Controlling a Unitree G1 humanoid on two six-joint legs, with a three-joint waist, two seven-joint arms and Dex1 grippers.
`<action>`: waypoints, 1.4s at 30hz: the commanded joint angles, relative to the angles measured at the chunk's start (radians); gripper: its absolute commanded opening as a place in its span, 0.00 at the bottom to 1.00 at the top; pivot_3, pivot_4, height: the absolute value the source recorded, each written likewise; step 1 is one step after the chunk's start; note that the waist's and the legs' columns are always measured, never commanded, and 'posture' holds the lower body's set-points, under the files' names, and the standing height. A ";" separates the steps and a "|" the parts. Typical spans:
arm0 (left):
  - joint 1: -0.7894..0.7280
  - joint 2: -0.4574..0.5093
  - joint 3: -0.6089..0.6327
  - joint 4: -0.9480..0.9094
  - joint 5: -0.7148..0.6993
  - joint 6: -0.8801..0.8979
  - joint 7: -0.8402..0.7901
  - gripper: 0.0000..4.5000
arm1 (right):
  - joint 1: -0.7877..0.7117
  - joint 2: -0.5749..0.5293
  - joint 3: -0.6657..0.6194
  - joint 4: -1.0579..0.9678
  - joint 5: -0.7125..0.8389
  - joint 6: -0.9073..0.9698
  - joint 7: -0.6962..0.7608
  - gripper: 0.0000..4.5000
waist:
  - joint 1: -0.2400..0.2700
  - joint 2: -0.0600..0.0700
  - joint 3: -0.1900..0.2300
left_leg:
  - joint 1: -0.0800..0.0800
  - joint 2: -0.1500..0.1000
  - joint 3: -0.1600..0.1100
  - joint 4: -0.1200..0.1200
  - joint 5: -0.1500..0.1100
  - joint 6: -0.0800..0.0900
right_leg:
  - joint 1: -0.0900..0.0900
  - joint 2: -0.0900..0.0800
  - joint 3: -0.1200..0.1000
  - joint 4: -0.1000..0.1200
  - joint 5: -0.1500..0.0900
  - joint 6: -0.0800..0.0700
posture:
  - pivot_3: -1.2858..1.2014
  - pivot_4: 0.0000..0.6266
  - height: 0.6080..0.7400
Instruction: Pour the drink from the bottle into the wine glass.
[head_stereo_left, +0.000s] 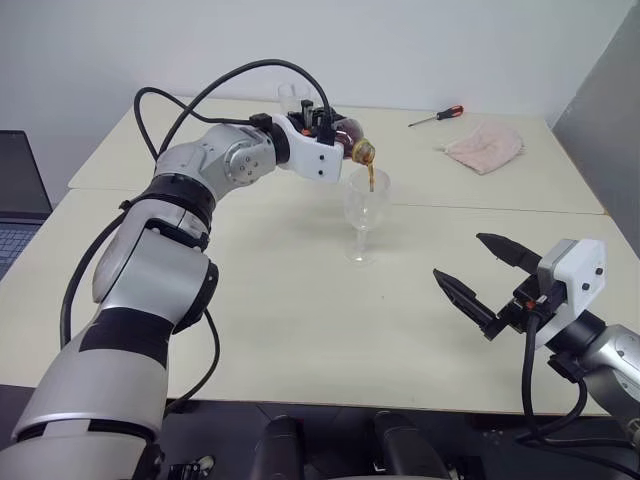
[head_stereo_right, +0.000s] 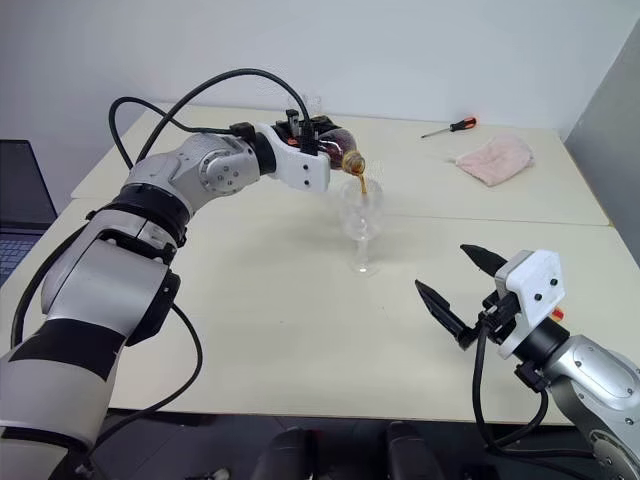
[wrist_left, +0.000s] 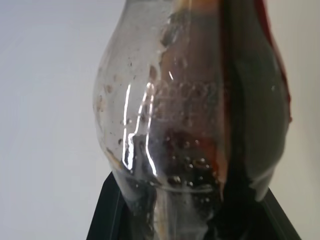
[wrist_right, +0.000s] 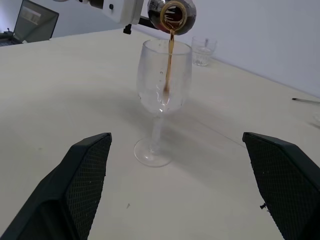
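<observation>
My left gripper (head_stereo_left: 326, 127) is shut on the bottle (head_stereo_left: 350, 135), holding it tipped on its side above the wine glass (head_stereo_left: 364, 207). A thin brown stream of the drink (wrist_right: 169, 65) runs from the bottle's mouth down into the glass bowl. The wine glass (wrist_right: 164, 80) stands upright on the pale table (head_stereo_left: 300, 320). Seen close in the left wrist view, the bottle (wrist_left: 190, 115) has dark drink lying along one side. My right gripper (head_stereo_left: 462, 256) hovers open, to the near right of the glass, and nothing is between its fingers (wrist_right: 85, 175).
A short clear tumbler (head_stereo_left: 292, 97) stands behind the bottle. At the back right lie a red-handled screwdriver (head_stereo_left: 437, 116) and a pink cloth (head_stereo_left: 485, 145). A laptop (head_stereo_left: 20, 190) sits off the table's left edge. A grey partition (head_stereo_left: 610, 130) borders the right side.
</observation>
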 joint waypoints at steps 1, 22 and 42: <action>-0.048 0.016 0.006 -0.020 -0.004 -0.005 0.033 0.26 | -0.012 -0.013 -0.020 -0.063 0.011 -0.001 -0.011 1.00 | 0.000 0.000 0.000 | 0.000 0.000 0.000 0.000 0.000 0.000 | 0.000 0.000 0.000 0.000 0.000 0.000 | 0.52 0.24 1.00; -0.056 0.026 -0.035 -0.010 0.040 0.003 0.071 0.25 | 0.000 -0.010 -0.021 -0.069 0.020 0.016 -0.033 1.00 | 0.000 0.000 0.000 | 0.000 0.000 0.000 0.000 0.000 0.000 | 0.000 0.000 0.000 0.000 0.001 -0.001 | 0.52 0.24 1.00; -0.074 0.025 -0.040 -0.006 0.048 -0.004 0.079 0.25 | -0.011 -0.011 -0.014 -0.060 0.015 0.011 -0.040 1.00 | 0.000 0.000 0.000 | 0.000 0.000 0.000 0.000 0.000 0.000 | 0.000 0.000 0.000 0.001 0.001 -0.001 | 0.52 0.24 1.00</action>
